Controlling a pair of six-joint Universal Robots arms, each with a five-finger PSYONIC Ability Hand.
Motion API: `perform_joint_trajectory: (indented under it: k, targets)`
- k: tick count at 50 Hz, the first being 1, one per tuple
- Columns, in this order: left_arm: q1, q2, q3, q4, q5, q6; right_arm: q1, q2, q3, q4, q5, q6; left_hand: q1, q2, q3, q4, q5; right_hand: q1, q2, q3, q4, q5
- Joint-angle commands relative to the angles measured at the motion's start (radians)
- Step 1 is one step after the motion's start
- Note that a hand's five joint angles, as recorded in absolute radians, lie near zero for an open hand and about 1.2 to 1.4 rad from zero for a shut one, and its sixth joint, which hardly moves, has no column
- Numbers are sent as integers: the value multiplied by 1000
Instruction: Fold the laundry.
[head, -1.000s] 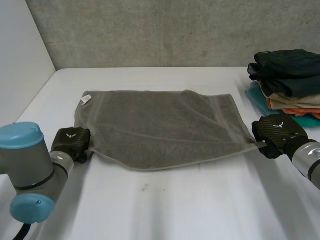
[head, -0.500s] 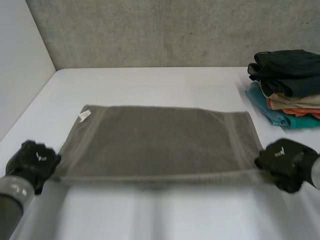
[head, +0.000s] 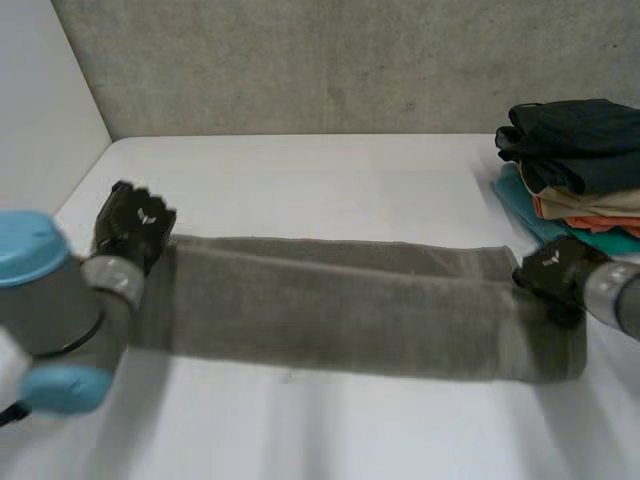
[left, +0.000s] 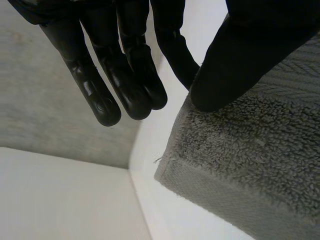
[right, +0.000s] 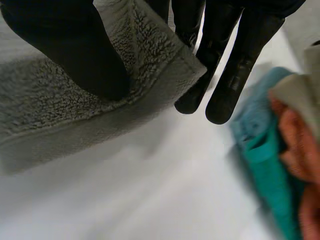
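Your left hand (head: 135, 222) pinches one corner of the long grey terry towel (head: 340, 312); your right hand (head: 552, 272) pinches the opposite end's corner.

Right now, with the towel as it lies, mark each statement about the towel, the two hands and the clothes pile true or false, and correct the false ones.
1. The towel lies as a long strip across the table. True.
2. The left hand hovers clear of the towel. False: in the left wrist view its thumb and a finger pinch a towel corner.
3. The right hand pinches the towel's opposite end. True.
4. The pile of folded clothes sits beside the left hand. False: it sits at the table's far side near the right hand.
5. The pile's top garment is orange. False: the top one is dark, and the orange lies lower down.
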Motion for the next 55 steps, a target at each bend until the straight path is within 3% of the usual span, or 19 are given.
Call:
perform_joint_trajectory:
  k: [1,8,13,14,15,17,23,27,31,33,39,45,55]
  targets:
    - [-45,-316,313,134,-57,4,104,174,-154,-236,117,15,267,200,204,193,241,409,218,219,205,230]
    - [-56,-479,491,134,-60,7,142,275,-258,-332,122,15,267,200,204,193,241,409,218,219,205,230]
    - [-71,-540,562,141,-61,7,150,365,-358,-375,181,16,198,131,134,124,172,337,147,148,133,158]
    - [-74,-549,568,140,-61,7,151,373,-367,-379,194,16,-93,-160,-157,-167,-120,63,-127,-126,-141,-116]
    - [-80,-563,574,138,-67,8,153,376,-375,-382,205,19,-741,-809,-805,-815,-768,-236,-427,-425,-440,-415]
    - [-91,-572,579,141,-81,10,153,378,-393,-402,218,22,-941,-1008,-1005,-1015,-968,-813,-1004,-1002,-1017,-992]
    - [-119,-550,574,134,-172,7,147,334,-383,-467,222,104,-954,-1021,-1018,-1028,-981,-813,-1004,-1002,-1017,-992]
    - [-136,-436,504,114,-230,-13,141,217,-318,-458,211,222,-954,-1021,-1018,-1028,-981,-813,-1004,-1002,-1017,-992]
    - [-136,-306,360,89,-241,-70,107,70,-199,-386,124,340,-954,-1021,-1017,-1027,-980,-813,-1004,-1002,-1017,-992]
    - [-136,-248,300,80,-241,-113,64,11,-131,-295,38,384,-951,-1018,-1014,-1024,-977,-813,-1004,-1002,-1017,-992]
    - [-139,-60,76,54,-233,-350,-45,-32,63,-117,-157,433,-942,-1009,-1006,-1016,-968,-794,-985,-984,-999,-974]
    - [-139,10,-68,43,-204,-513,-108,-52,246,-239,-211,429,-933,-1000,-997,-1007,-959,-682,-873,-872,-887,-862]
    - [-137,10,-113,43,-163,-516,-123,-42,357,-465,-209,418,-930,-997,-994,-1004,-956,-445,-636,-634,-649,-624]
